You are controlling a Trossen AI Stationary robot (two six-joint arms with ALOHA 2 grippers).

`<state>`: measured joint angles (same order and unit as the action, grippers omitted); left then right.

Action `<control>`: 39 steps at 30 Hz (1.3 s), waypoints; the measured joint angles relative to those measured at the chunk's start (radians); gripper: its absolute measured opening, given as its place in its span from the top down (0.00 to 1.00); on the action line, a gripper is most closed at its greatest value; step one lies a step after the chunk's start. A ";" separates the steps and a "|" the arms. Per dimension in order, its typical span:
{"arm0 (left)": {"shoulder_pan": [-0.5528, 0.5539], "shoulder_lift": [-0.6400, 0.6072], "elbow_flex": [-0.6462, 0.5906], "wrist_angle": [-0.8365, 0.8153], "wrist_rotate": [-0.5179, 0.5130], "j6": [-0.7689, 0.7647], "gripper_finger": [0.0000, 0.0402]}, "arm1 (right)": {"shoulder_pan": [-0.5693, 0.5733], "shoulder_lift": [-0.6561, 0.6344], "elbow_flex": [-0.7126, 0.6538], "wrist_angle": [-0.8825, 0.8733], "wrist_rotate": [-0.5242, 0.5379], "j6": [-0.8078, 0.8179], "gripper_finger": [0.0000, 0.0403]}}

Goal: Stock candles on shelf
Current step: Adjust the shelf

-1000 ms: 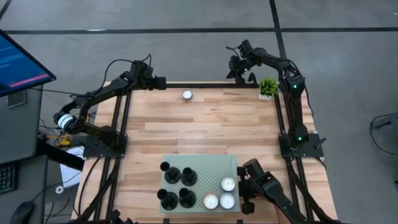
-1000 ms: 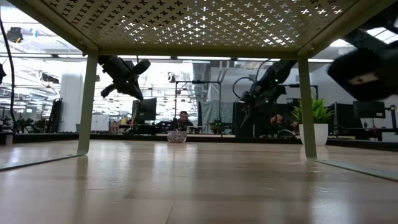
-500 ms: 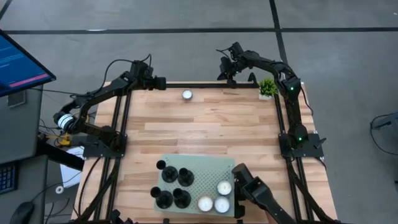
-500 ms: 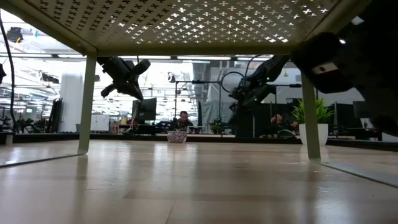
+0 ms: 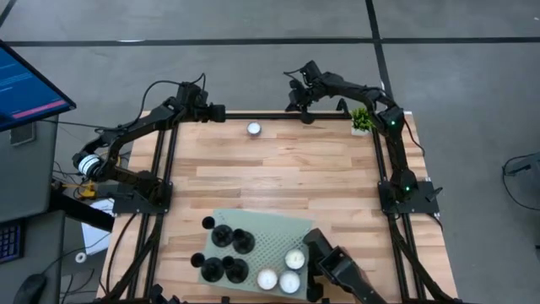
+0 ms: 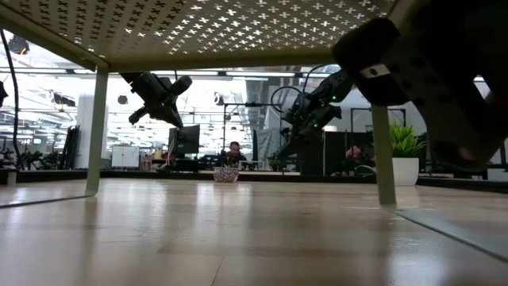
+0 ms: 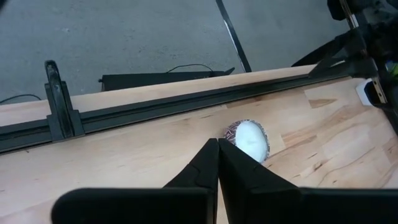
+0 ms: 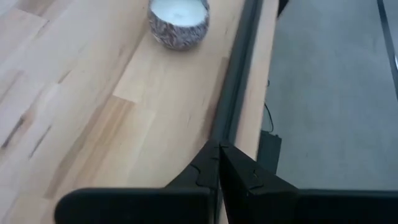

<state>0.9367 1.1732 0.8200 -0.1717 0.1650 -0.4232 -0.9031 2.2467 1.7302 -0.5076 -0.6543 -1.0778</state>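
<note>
One candle [image 5: 254, 128], white wax in a small patterned cup, stands on the wooden table near its far edge; it also shows in the low view [image 6: 226, 174]. Three more candles [image 5: 288, 283] stand on the right part of the pale green perforated shelf [image 5: 274, 232], which stands askew on its legs at the table's near side. My left gripper [image 5: 223, 111] is shut, hovering left of the lone candle [image 7: 249, 138]. My right gripper [image 5: 302, 105] is shut, hovering over the far edge, right of that candle [image 8: 179, 18].
Several black cylinders [image 5: 226, 245] stand on the shelf's left part. A large dark jointed object [image 5: 337, 270] lies against the shelf's near right side. A small potted plant [image 5: 364, 118] stands at the far right corner. A black rail [image 7: 155, 106] runs along the far edge.
My right gripper has gone toward the table's left along the far edge, nearer the lone candle. The green shelf has slid toward the table's left and turned askew, carrying its candles and black cylinders. The dark object at the near right has moved left with it.
</note>
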 joint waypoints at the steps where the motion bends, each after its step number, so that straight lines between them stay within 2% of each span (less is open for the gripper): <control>1: 0.000 0.000 0.000 0.000 0.000 0.002 0.98 | 0.005 0.000 0.000 0.000 0.000 -0.003 1.00; 10: 0.000 0.000 0.000 0.000 -0.001 0.040 0.98 | 0.057 0.000 0.000 -0.014 0.001 -0.005 1.00; 17: 0.064 0.000 0.000 0.000 -0.079 0.132 0.99 | 0.049 -0.015 -0.001 -0.093 0.002 0.013 1.00; 19: 0.101 0.001 0.000 0.000 -0.049 0.149 0.99 | 0.041 -0.027 -0.001 -0.109 0.004 0.013 1.00; 23: 0.162 0.008 -0.005 0.001 0.130 0.222 0.99 | 0.039 -0.039 0.000 -0.155 0.051 -0.014 1.00; 25: 0.171 0.008 -0.023 0.003 0.174 0.241 0.99 | 0.039 -0.037 -0.002 -0.194 0.052 -0.029 1.00; 30: 0.171 0.008 -0.085 0.001 0.172 0.241 0.99 | 0.028 -0.038 0.000 -0.220 0.057 -0.031 1.00; 34: 0.171 0.008 -0.126 0.003 0.173 0.228 0.99 | 0.026 -0.038 0.000 -0.311 0.074 -0.053 1.00; 39: 0.170 -0.017 -0.139 0.008 0.199 0.225 0.99 | 0.002 -0.070 -0.001 -0.366 0.082 -0.070 1.00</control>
<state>1.1070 1.1561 0.6811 -0.1637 0.3643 -0.1982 -0.9010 2.1762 1.7292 -0.8735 -0.5722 -1.1474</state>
